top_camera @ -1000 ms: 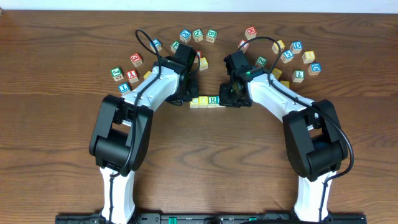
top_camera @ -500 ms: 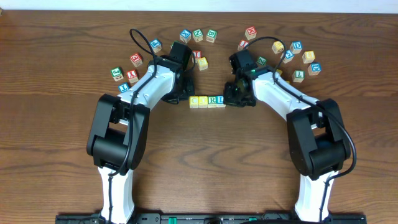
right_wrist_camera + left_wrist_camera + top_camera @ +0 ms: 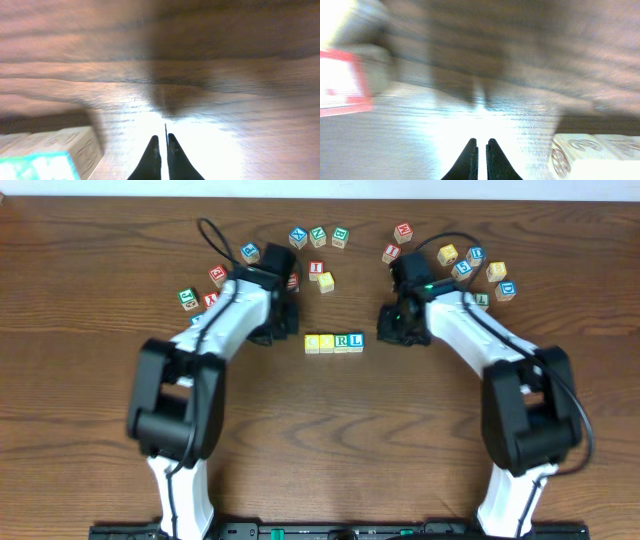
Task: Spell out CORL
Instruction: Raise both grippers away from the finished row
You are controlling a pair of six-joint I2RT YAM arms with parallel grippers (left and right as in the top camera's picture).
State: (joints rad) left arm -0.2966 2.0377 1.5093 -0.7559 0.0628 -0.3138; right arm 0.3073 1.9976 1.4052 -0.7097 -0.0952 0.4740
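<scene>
CORL row (image 3: 334, 341) on the table (image 3: 330, 440): long axis 9-to-3, cubes touching, L at the 3 o'clock end. Left pincer (image 3: 284, 330) clenched, empty, row at its 4 o'clock; right pincer (image 3: 392, 332) likewise, row at its 8 o'clock, about equally near. A second ago both crowded the row's ends; now both stand apart, spare cubes (image 3: 318, 236) beyond at 12.

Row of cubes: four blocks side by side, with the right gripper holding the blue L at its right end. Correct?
Not quite. The right gripper holds nothing: the right wrist view shows its jaws shut with nothing between them. The row of cubes is four blocks side by side, the blue L at its right end.
</scene>
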